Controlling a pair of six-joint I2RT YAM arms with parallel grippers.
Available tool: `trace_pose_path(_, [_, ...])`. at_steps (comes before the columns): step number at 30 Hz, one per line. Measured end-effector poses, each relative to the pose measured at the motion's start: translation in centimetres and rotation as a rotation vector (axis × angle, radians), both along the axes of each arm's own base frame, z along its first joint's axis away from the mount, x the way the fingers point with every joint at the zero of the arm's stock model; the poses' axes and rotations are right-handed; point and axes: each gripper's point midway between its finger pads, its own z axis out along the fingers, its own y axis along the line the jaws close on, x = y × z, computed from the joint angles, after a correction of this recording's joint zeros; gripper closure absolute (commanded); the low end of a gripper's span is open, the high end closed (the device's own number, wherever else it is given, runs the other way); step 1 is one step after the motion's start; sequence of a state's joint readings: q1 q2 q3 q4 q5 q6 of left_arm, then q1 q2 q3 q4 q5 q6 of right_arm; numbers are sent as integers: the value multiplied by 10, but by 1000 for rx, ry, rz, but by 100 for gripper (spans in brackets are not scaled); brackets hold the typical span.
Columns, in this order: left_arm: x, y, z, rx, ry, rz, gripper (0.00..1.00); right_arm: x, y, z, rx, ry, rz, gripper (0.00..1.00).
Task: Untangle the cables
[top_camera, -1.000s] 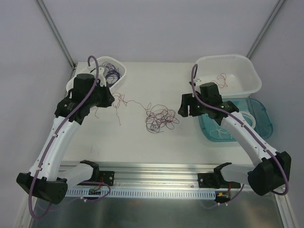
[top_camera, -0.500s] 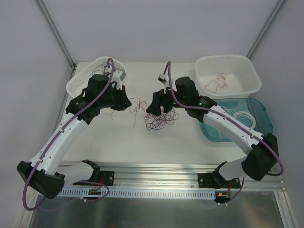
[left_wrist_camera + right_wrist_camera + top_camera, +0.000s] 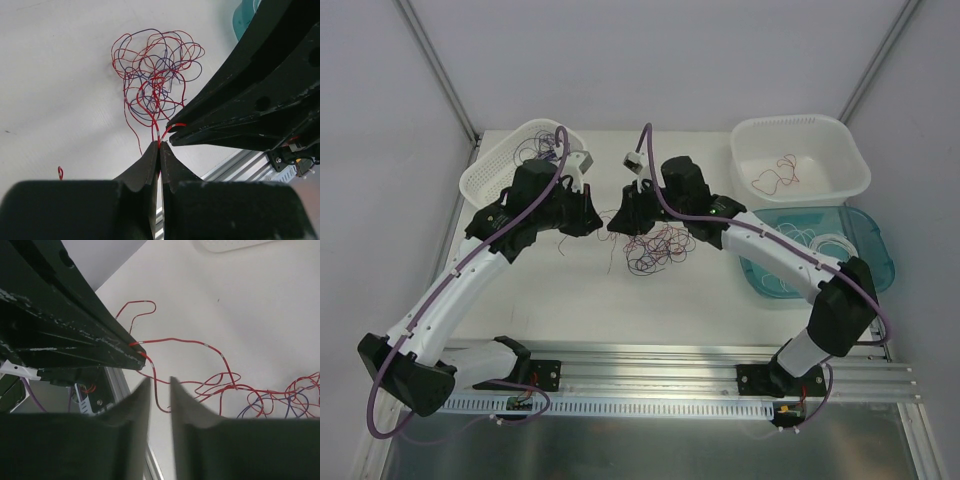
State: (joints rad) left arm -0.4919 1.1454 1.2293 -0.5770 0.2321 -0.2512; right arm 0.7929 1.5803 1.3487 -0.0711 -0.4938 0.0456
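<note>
The cables (image 3: 658,248) lie as a loose tangle of red and dark purple wire at the table's middle, also clear in the left wrist view (image 3: 155,75). My left gripper (image 3: 594,222) (image 3: 159,146) is shut on a red strand that leads out of the tangle. My right gripper (image 3: 617,222) (image 3: 160,381) is tip to tip with it, just left of the tangle. Its jaws stand a narrow gap apart, and the same red strand (image 3: 154,385) runs down through that gap without being pinched.
A white mesh basket (image 3: 495,170) at the back left holds purple wires. A white bin (image 3: 840,140) at the back right holds a red wire (image 3: 775,176). A teal tray (image 3: 875,250) with white wires sits in front of it. An aluminium rail (image 3: 650,370) runs along the near edge.
Both arms swung inward until the grippers met left of the tangle. The left one carried its red strand along. The right jaws went from wide to a narrow gap.
</note>
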Motion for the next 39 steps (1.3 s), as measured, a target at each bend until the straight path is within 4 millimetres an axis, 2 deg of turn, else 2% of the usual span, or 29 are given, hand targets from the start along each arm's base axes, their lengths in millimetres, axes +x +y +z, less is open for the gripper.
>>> trace_pose_path(2, [0,0,0,0,-2,1,99,1,0,-3,-6,4,0,97])
trace_pose_path(3, [1,0,0,0,-4,3,98,1,0,-3,-7,5,-1,99])
trace_pose_path(7, [2,1,-4,3,-7,9,93,4,-4,-4,-9,3,-18,99])
trace_pose_path(11, [0,3,-13,14,4,15,94,10,-22,-11,-29,15,-58,99])
trace_pose_path(17, [0,10,-25,45,10,43,95,26,-65,-24,-80,24,-178,99])
trace_pose_path(21, [2,17,-24,64,-8,81,100,31,-98,-36,-126,25,-258,99])
trace_pose_path(24, [5,25,-21,78,-31,115,100,33,-123,-47,-161,37,-319,99])
trace_pose_path(29, [17,51,-15,110,-68,227,100,45,-169,-63,-239,78,-457,99])
trace_pose_path(32, [29,77,4,130,-111,331,100,46,-190,-79,-294,118,-521,99])
trace_pose_path(34, [37,90,27,130,-164,389,100,41,-197,-91,-330,151,-533,91])
trace_pose_path(35, [40,95,41,124,-199,407,100,37,-199,-95,-342,166,-531,79])
trace_pose_path(37, [42,97,69,100,-261,420,100,32,-200,-99,-356,189,-528,64])
trace_pose_path(38, [43,96,80,83,-287,419,100,31,-200,-100,-359,192,-527,53])
trace_pose_path(39, [42,94,89,64,-307,411,100,30,-200,-100,-360,194,-526,48])
